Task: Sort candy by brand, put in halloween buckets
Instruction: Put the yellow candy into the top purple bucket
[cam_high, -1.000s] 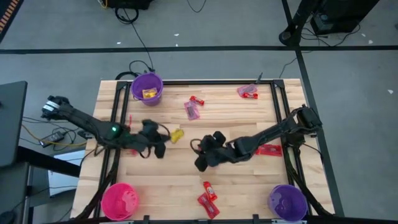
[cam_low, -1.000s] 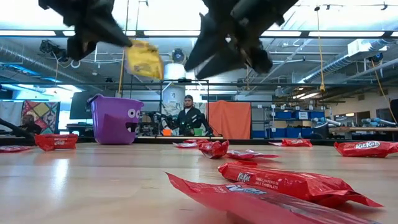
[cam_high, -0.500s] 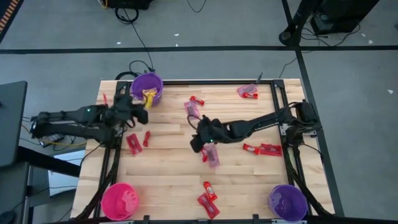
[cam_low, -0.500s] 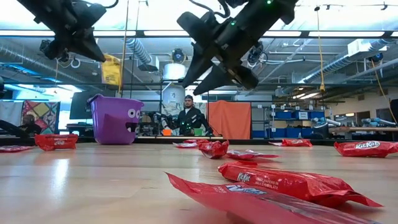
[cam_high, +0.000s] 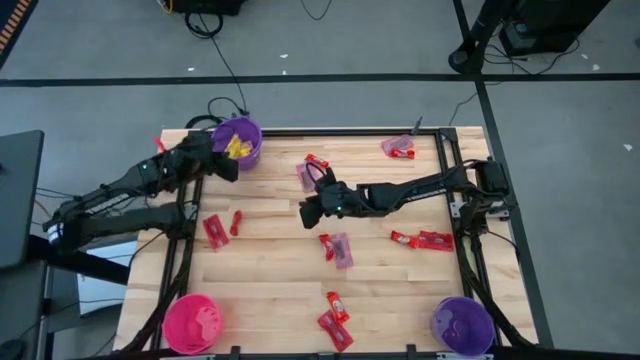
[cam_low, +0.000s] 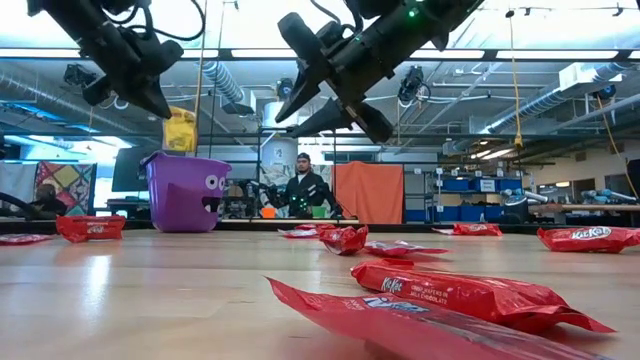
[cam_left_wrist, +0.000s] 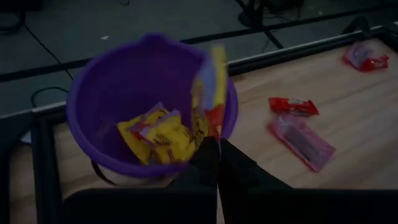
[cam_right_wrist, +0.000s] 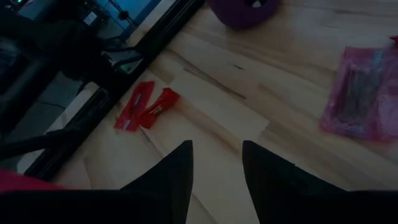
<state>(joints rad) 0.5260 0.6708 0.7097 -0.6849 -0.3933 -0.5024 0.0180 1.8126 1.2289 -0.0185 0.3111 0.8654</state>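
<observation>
My left gripper (cam_left_wrist: 216, 148) is shut on a yellow packet (cam_left_wrist: 209, 93) right above the far-left purple bucket (cam_high: 238, 141). That bucket holds more yellow packets (cam_left_wrist: 163, 134). In the low view the held packet (cam_low: 180, 130) hangs just over the bucket's rim (cam_low: 187, 160). My right gripper (cam_high: 310, 210) is open and hovers above the table's middle, touching nothing. A mauve packet (cam_high: 308, 176) lies just beyond it, and another (cam_high: 342, 251) lies nearer, beside a red bar (cam_high: 326, 245). The pink bucket (cam_high: 192, 322) and the second purple bucket (cam_high: 463, 325) stand at the near corners. My left gripper pinches the yellow packet by its upper end (cam_left_wrist: 212, 132) between the two shut fingers. The packet hangs beyond the fingertips, lifted clear, over the bucket's opening.
Red bars lie scattered: two at the left (cam_high: 215, 231), one far (cam_high: 316, 160), a pair at the right (cam_high: 425, 240), two near the front edge (cam_high: 335, 318). A mauve packet with a red bar (cam_high: 398, 147) sits at the far right. A person stands behind the table (cam_low: 303, 190).
My left gripper has swung from the table's middle to the far-left purple bucket, carrying the yellow packet, and is now above its rim. My right gripper has moved toward the far edge and a little left, and a mauve packet now shows where it was.
</observation>
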